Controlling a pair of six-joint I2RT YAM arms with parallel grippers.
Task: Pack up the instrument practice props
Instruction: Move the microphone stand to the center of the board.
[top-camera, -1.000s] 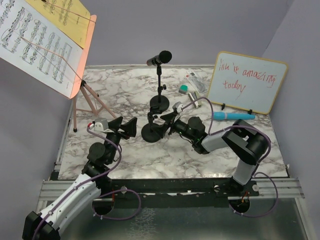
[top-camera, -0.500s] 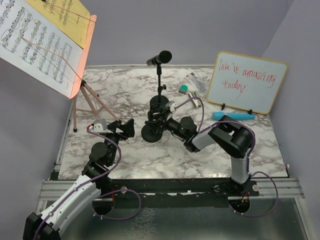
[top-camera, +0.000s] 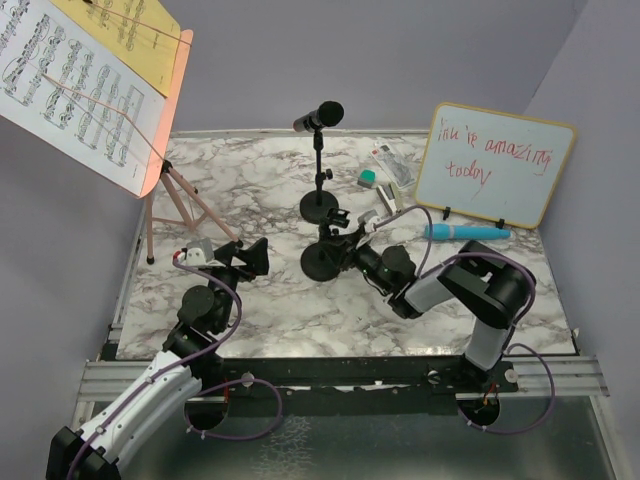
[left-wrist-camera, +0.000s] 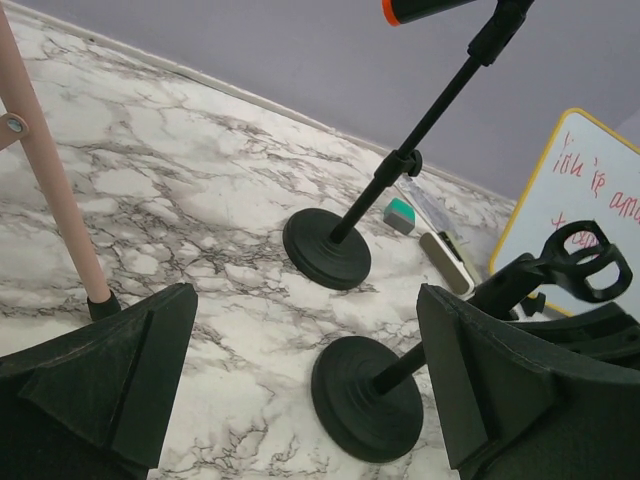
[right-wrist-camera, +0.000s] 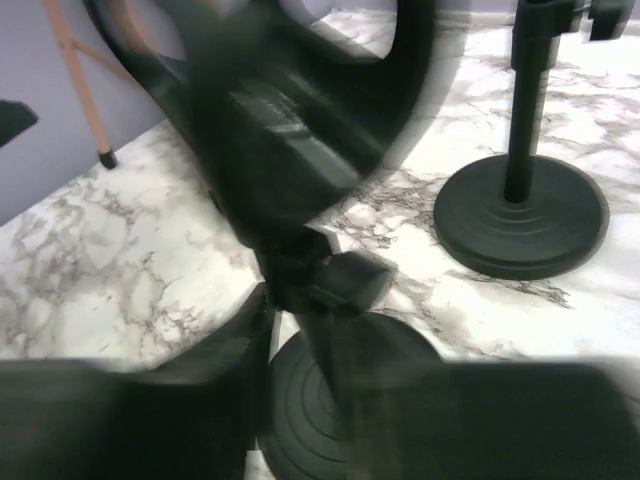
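Observation:
My right gripper (top-camera: 347, 246) is shut on the stem of the near, empty mic pole (top-camera: 325, 261), just under its clip (top-camera: 340, 217). The right wrist view is blurred, with that pole (right-wrist-camera: 335, 330) between my fingers above its round base (right-wrist-camera: 320, 420). The far mic pole (top-camera: 320, 206) carries the black microphone (top-camera: 318, 116). At the right lies a blue microphone (top-camera: 466, 232). A pink music rack (top-camera: 165, 110) with sheet-music pages (top-camera: 70, 90) stands back left. My left gripper (top-camera: 245, 257) is open, left of the near pole's base (left-wrist-camera: 368, 398).
A wood-framed whiteboard (top-camera: 495, 165) with red writing stands at the back right. A stapler (top-camera: 385, 163) and a green eraser (top-camera: 368, 179) lie to the right of the far pole. The rack's pink leg (left-wrist-camera: 50, 170) stands close to my left gripper's left side.
My right gripper closed on the near mic pole, and the pole's base has shifted right across the table. The left jaws spread a little wider; that arm sank slightly.

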